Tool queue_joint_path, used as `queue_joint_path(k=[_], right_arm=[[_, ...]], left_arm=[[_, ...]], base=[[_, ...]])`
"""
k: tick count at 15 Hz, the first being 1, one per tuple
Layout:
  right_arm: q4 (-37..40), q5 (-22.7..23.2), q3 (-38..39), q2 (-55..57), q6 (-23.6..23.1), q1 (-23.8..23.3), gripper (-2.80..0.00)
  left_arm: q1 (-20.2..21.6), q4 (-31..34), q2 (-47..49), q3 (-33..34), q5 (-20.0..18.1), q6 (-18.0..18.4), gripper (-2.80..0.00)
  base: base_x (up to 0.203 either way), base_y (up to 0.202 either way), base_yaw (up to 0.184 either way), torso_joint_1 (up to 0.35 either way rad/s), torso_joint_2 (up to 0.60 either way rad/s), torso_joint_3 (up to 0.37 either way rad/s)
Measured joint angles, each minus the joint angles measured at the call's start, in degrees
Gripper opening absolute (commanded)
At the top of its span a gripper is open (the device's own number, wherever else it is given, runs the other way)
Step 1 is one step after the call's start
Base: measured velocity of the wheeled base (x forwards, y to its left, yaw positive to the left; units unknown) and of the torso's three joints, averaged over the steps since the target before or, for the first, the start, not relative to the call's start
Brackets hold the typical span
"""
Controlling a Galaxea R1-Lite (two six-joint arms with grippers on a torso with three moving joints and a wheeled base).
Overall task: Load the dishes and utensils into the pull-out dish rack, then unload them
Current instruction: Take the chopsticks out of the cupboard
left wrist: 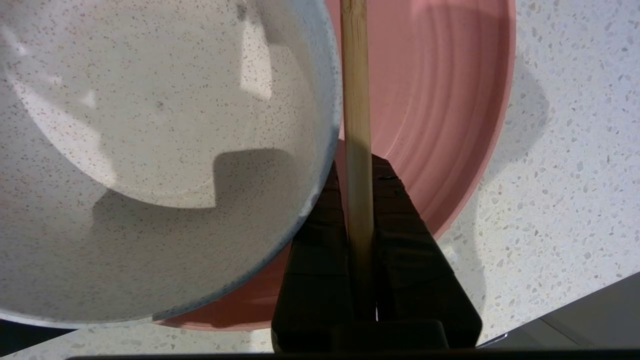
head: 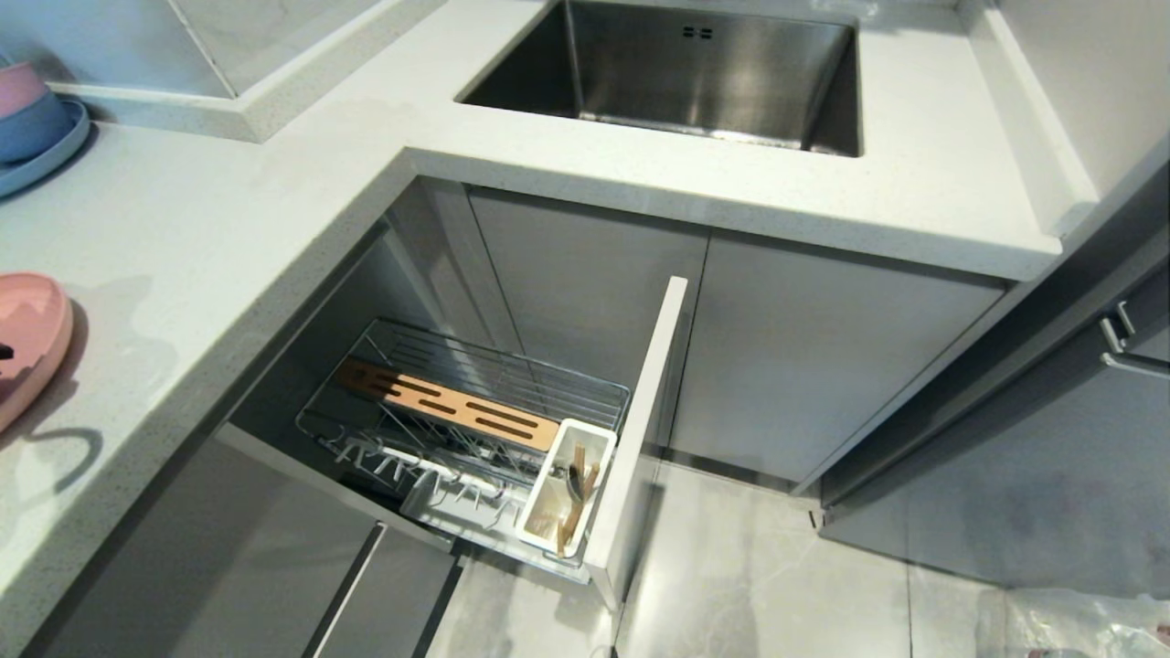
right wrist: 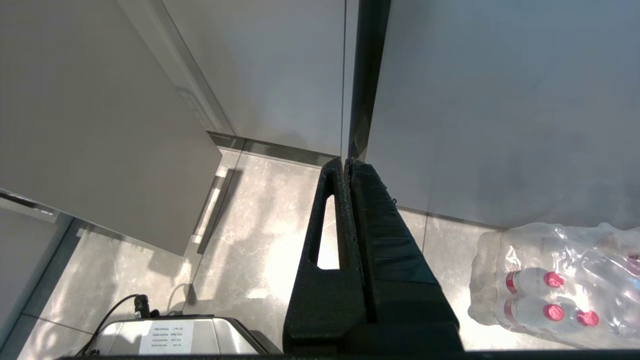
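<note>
While the left end effector (left wrist: 359,210) hung above the speckled tabletop (left wrist: 560,165), its jaws were clamped on one wooden chopstick (left wrist: 356,100), over the pink plate (left wrist: 450,110) and beside the cream bowl (left wrist: 150,150). Below, the dish rack (head: 475,411) stood pulled out, utensil cup (head: 567,489) holding utensils. The right end effector (right wrist: 348,170) hung closed and empty near the floor (right wrist: 250,240).

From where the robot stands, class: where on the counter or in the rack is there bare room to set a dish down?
Counter lies bare between the pink plate and the sink. In the pull-out dish rack the wire slots beside the wood strip are free. Crowded: the utensil cup, and the plate under the cream bowl.
</note>
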Motion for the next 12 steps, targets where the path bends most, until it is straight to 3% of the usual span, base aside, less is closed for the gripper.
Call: queue_joint_path(k=[7, 12], right_arm=[[-0.02, 0.00, 0.00, 0.00, 0.02, -0.04, -2.80], [0.00, 0.00, 0.00, 0.00, 0.00, -0.04, -2.80]], left_arm=[[-0.57, 0.45, 0.13, -0.56, -3.14, 0.01, -2.80], [0.06, 0.89, 0.33, 0.09, -3.24, -0.06, -2.80]], base=[[0.000, 0.000, 0.000, 0.000, 0.00, 0.000], [0.000, 0.000, 0.000, 0.000, 0.00, 0.000]])
